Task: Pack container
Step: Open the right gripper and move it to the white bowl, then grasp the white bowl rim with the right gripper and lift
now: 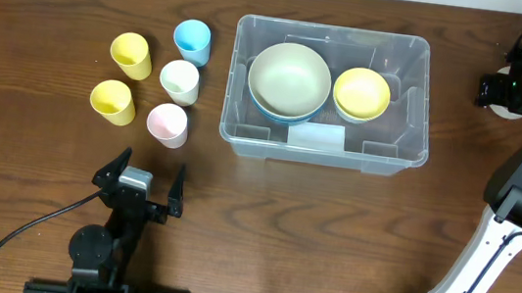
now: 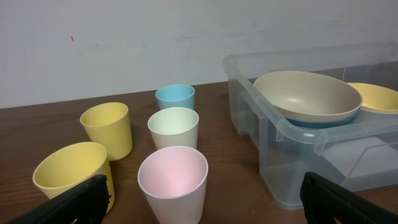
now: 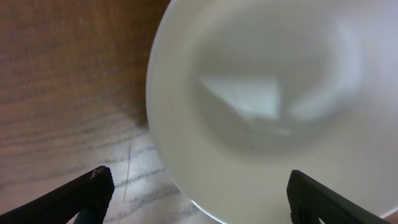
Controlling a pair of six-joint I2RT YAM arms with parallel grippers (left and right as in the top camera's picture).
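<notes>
Clear plastic forms the container (image 1: pixel 393 152), which stands upright near the middle of the brown wooden surface (image 1: pixel 30 179). A white label (image 1: pixel 316 136) shows on its base, along the near wall.

Contents of the container:
- A large beige bowl (image 1: pixel 289 79) occupies the left half and is nested in a blue bowl (image 1: pixel 284 118), of which only the rim shows.
- A yellow bowl (image 1: pixel 362 93) sits just beside them, on the right.

Five cups stand upright in a cluster left of the container, apart from it: a blue cup (image 1: pixel 192 40), a pale green cup (image 1: pixel 180 80), a pink cup (image 1: pixel 168 123), and two yellow cups (image 1: pixel 131 54) (image 1: pixel 112 101).

The left hand (image 1: pixel 146 175) is near the front edge, facing the cups. Its fingers are spread wide and hold nothing.

The right hand (image 3: pixel 198 198) is at the far right, well apart from the container. Its fingers are apart, and a white bowl (image 3: pixel 267 99) fills its wrist view; contact cannot be determined.
</notes>
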